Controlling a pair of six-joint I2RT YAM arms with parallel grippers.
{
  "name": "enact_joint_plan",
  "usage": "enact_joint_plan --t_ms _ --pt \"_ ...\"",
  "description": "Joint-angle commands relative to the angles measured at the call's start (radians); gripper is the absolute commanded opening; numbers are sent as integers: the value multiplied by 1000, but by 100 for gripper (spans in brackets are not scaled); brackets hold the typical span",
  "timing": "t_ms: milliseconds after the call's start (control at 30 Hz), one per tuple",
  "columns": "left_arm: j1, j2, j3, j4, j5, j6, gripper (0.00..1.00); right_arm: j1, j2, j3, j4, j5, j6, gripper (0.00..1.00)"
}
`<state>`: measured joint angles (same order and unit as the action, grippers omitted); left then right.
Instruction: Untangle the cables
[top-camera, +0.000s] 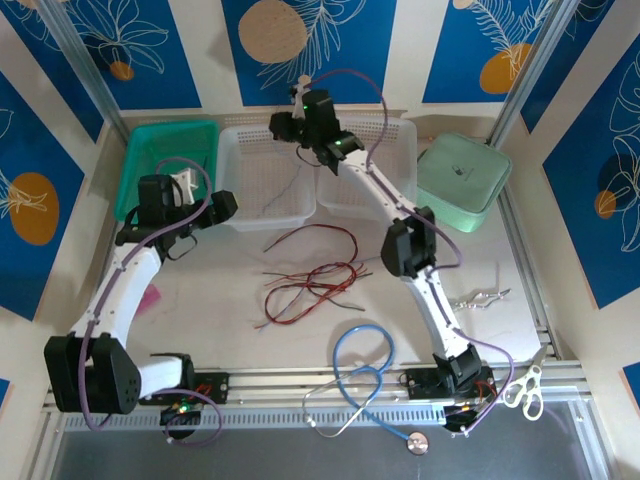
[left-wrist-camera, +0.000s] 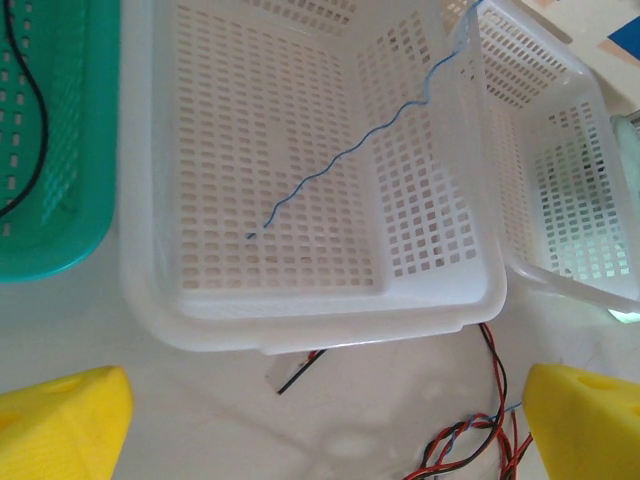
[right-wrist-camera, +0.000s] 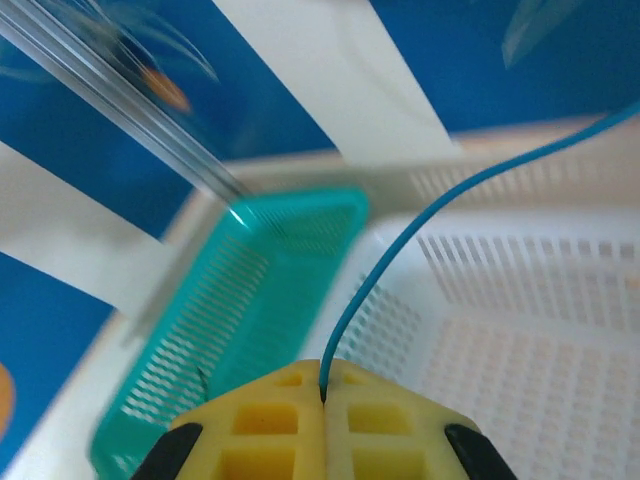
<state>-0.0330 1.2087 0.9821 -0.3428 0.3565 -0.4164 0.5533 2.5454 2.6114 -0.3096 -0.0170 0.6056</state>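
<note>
The right tool (right-wrist-camera: 322, 397) pinches a thin blue cable (right-wrist-camera: 398, 243) that dangles into the white basket (left-wrist-camera: 300, 325). The left tool (left-wrist-camera: 322, 425) hangs spread wide by that basket's near rim, with the red and black cables (top-camera: 310, 280) tangled on the counter (top-camera: 220, 300) nearby.

The blue cable (right-wrist-camera: 420, 220) runs off the right edge of the right wrist view, and the green basket (right-wrist-camera: 250, 300) behind it is blurred.
</note>
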Motion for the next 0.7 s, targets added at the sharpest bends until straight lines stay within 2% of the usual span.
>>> enact_joint_plan --t_ms 0,267,300,333,433,500,533,667 --pt "12 -46 -30 -40 -21 24 99 5 107 162 -297 -88 -13 0" --pt "12 -74 -54 -46 -4 -8 99 53 100 8 -307 -18 -89 0" --pt "12 -78 -55 -49 -4 -9 99 57 103 9 -306 -23 -96 3" --pt "12 -81 -58 -51 -6 -10 99 59 102 9 -302 -37 -102 11" --pt "12 -93 -68 -60 -10 -17 99 50 97 49 -307 -76 -107 52" --pt "12 -103 -81 -59 -17 -27 99 48 87 102 -341 -60 -129 72" --pt "9 -108 -88 -60 -19 -35 99 48 73 117 -354 -47 -147 78" --pt "-3 -119 -94 -60 -13 -60 99 47 -26 83 -384 28 -193 87"
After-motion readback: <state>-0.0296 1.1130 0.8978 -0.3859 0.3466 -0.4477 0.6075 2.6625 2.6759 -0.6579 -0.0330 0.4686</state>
